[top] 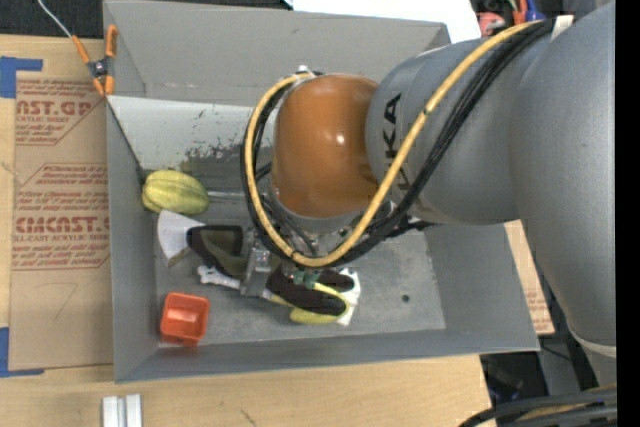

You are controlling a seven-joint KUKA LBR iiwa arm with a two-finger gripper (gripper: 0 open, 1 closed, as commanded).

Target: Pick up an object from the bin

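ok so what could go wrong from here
1. The hand sits among crowded things, a black piece on one side and a black-and-yellow thing on the other; it may snag two or shove one away.
2. The orange cover hides much of the hand from the camera, so a miss could go unnoticed.

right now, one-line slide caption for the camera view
The gripper down in the grey bin amid a dark heap, yellow-green gourd toy and orange block nearby

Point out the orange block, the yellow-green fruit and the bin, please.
orange block (184, 317), camera view, on its top face.
yellow-green fruit (175, 192), camera view, on its middle.
bin (220, 50), camera view, on its far wall.
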